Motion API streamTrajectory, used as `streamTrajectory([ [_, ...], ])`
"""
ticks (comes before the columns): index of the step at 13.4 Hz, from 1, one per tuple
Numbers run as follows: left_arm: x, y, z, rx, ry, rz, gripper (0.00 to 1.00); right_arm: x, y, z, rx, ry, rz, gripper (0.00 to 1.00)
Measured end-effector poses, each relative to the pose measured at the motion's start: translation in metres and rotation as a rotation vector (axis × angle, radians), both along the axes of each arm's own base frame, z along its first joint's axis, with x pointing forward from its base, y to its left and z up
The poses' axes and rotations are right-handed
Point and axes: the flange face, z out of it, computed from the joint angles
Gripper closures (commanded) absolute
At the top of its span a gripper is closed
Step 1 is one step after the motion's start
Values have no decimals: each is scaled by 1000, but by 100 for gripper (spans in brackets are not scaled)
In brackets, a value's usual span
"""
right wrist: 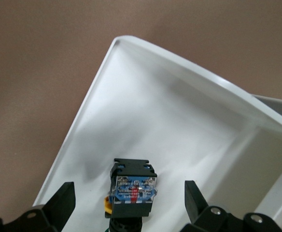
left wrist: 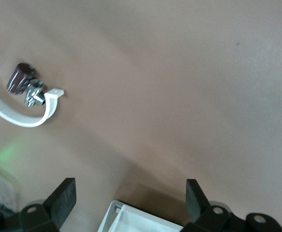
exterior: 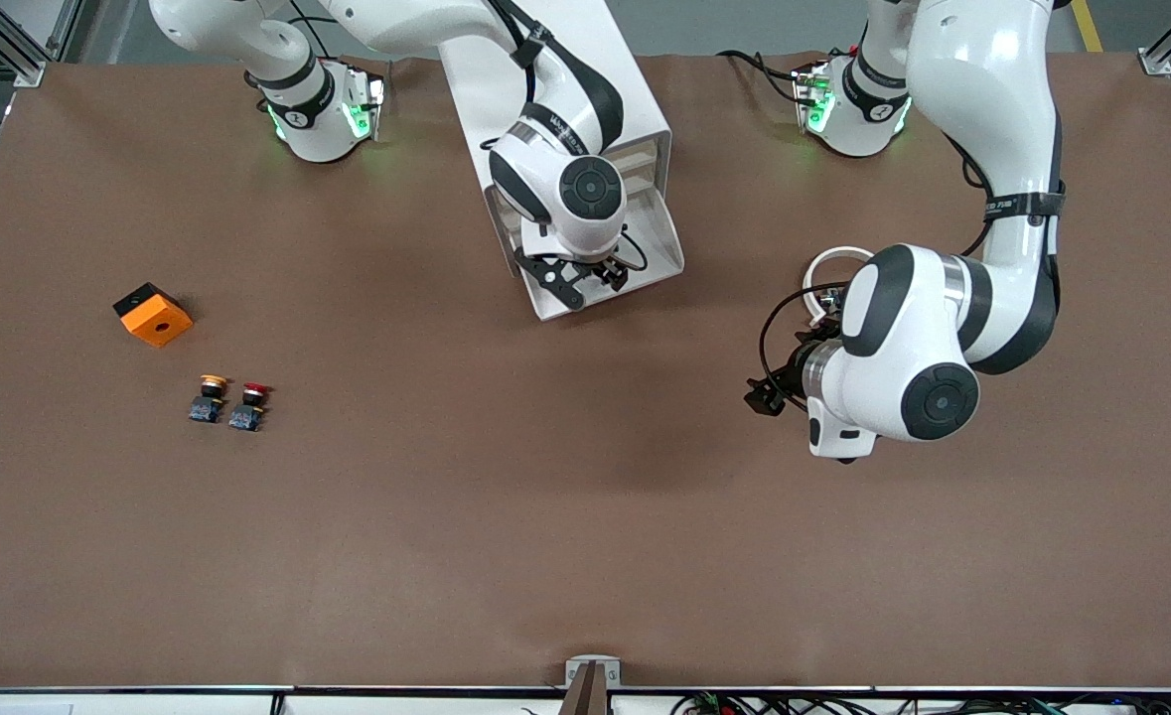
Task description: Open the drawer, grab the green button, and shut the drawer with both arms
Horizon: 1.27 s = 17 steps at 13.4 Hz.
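Hovering over the open drawer (exterior: 600, 248), your right gripper (right wrist: 126, 205) has its fingers spread wide, the button (right wrist: 133, 188) lying on the drawer floor between them, unheld. Your left gripper (left wrist: 131, 203) is moving, fingers apart, over bare table at about four o'clock from the drawer. Descend off-centre and a fingertip could knock the button aside or jam against the drawer wall.

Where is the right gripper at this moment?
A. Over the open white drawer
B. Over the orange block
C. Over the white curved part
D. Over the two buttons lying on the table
A: the right gripper, fingers open, hangs over the open drawer, where a button lies inside.
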Motion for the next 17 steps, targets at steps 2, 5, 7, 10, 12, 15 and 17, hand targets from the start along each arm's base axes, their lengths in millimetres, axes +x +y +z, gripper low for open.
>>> streamTrajectory([
  [2,-15,5,-11,-30,-53,-26,0,-2,3,-5,4,-4,3,4],
  [5,-51,-16,-44,-14,-112,-75,0,-4,5,-9,5,-5,8,39],
  [7,-70,-32,-63,-1,-142,-104,0,-5,6,-10,5,-6,8,56],
  [10,-92,-51,-80,28,-186,-175,0,-4,6,-9,7,-8,8,79],
  [12,-107,-65,-87,25,-190,-208,0,-4,6,-9,7,-8,8,80],
  [15,-124,-79,-98,16,-186,-239,0,-3,6,-8,9,-10,7,80],
  [17,-135,-83,-107,8,-211,-246,0,0,6,-5,14,-16,3,80],
])
